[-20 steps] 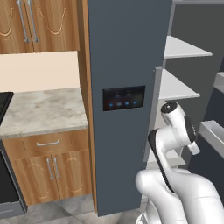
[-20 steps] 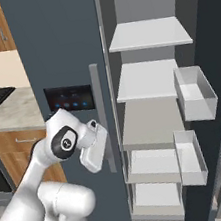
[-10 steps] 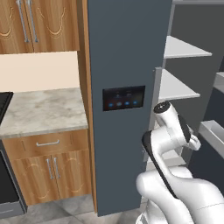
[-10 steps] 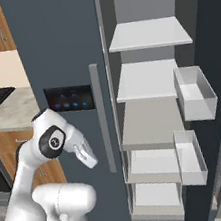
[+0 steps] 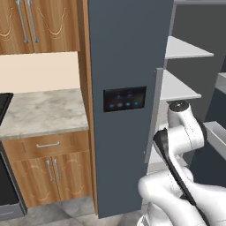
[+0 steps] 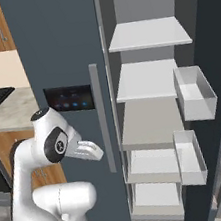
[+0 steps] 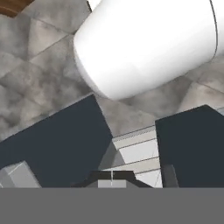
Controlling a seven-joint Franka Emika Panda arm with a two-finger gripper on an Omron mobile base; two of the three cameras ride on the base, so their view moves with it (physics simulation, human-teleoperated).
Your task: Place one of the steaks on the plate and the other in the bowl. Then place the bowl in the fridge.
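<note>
Facing the fridge (image 6: 57, 50), whose right door is swung wide onto bare shelves (image 6: 145, 79) at two o'clock of the arm, the jaws (image 7: 112, 178) hang clenched and empty, pointing floorward.

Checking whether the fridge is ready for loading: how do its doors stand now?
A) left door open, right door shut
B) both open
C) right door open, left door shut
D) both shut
C: in the right base view the fridge keeps its panel door shut while the right side shows bare shelves.
</note>
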